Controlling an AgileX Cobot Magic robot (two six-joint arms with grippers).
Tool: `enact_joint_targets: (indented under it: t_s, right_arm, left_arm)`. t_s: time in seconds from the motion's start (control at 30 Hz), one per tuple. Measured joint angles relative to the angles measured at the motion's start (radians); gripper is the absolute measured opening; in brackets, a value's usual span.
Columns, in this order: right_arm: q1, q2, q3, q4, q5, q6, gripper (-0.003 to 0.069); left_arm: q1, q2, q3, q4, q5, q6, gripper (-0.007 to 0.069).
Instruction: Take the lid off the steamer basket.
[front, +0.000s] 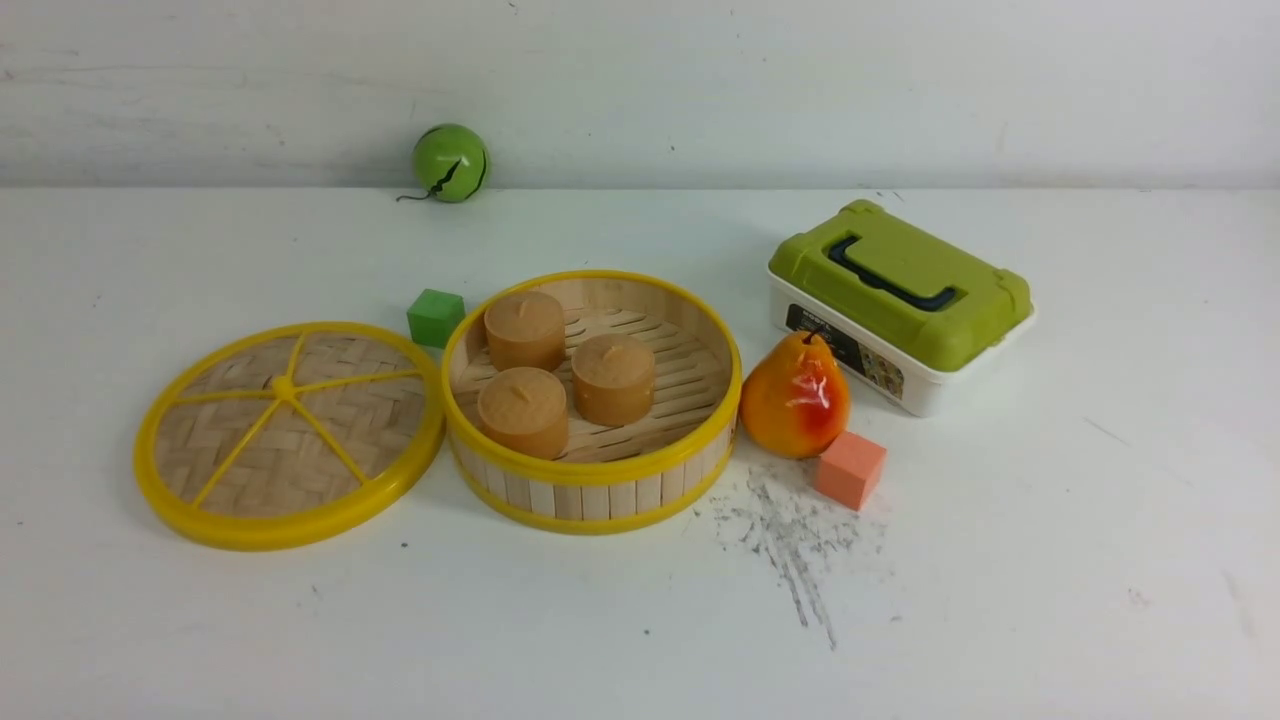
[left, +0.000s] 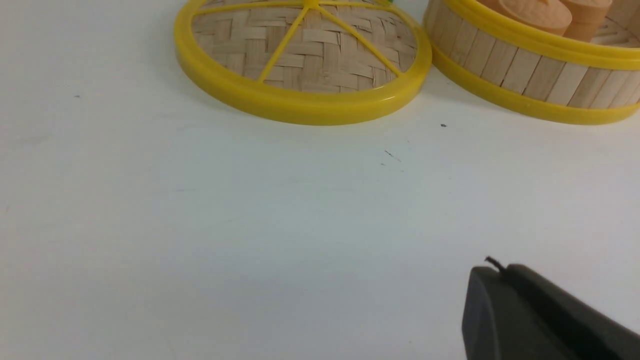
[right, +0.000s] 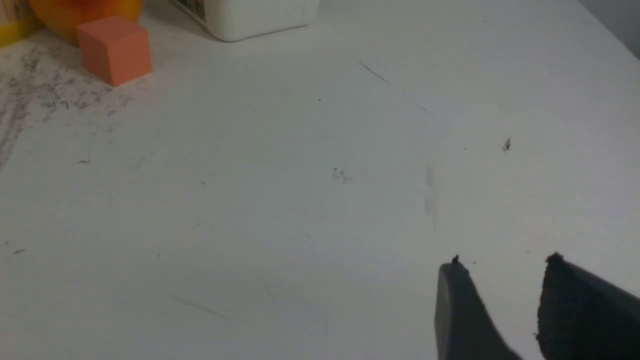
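The lid (front: 288, 436), woven bamboo with a yellow rim and spokes, lies flat on the table, touching the left side of the steamer basket (front: 592, 400). The basket is open and holds three brown cylinders. In the left wrist view the lid (left: 305, 55) and basket wall (left: 530, 75) are far ahead of my left gripper (left: 500, 270), whose jaws are pressed together with nothing between them. My right gripper (right: 505, 265) is open and empty over bare table. Neither gripper shows in the front view.
A pear (front: 795, 395) and an orange cube (front: 850, 469) sit right of the basket. A white box with an olive-green lid (front: 900, 300) stands behind them. A green cube (front: 436, 317) and green ball (front: 451, 162) lie further back.
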Motion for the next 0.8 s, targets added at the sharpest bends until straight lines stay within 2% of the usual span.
enact_joint_targets:
  t_s: [0.8]
  right_arm:
    - [0.000,0.000,0.000,0.000,0.000,0.000,0.0240]
  left_arm:
    - [0.000,0.000,0.000,0.000,0.000,0.000,0.0008]
